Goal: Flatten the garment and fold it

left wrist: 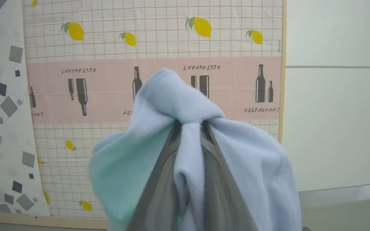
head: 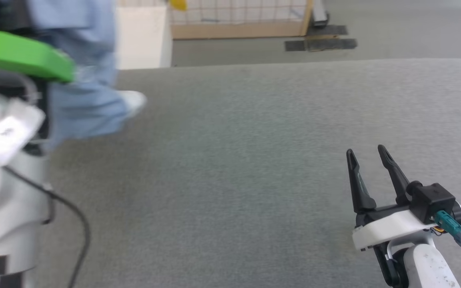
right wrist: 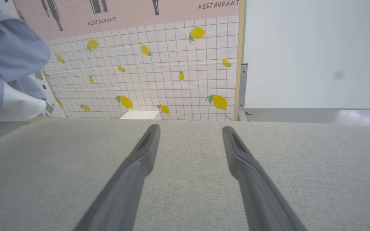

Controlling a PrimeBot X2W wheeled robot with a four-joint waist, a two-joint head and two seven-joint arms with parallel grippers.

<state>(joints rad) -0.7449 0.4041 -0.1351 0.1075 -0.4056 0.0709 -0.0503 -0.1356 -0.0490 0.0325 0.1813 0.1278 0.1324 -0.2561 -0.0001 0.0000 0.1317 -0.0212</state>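
Note:
The garment (head: pixel 84 72), a light blue shirt with a white part at its lower edge, hangs blurred at the upper left of the head view, clear of the grey table (head: pixel 254 160). In the left wrist view my left gripper (left wrist: pixel 189 128) is shut on a bunch of the garment (left wrist: pixel 175 99), whose cloth drapes over both fingers. The garment (right wrist: pixel 5 64) also hangs at the left edge of the right wrist view. My right gripper (head: pixel 366 154) stands open over the table's right side with nothing between its fingers (right wrist: pixel 146 144).
My left arm's pale casing with a green band (head: pixel 22 56) and a black cable fills the left of the head view. Behind the table stand a lemon-print screen (right wrist: pixel 159 73), a white box (head: pixel 142 36) and grey floor.

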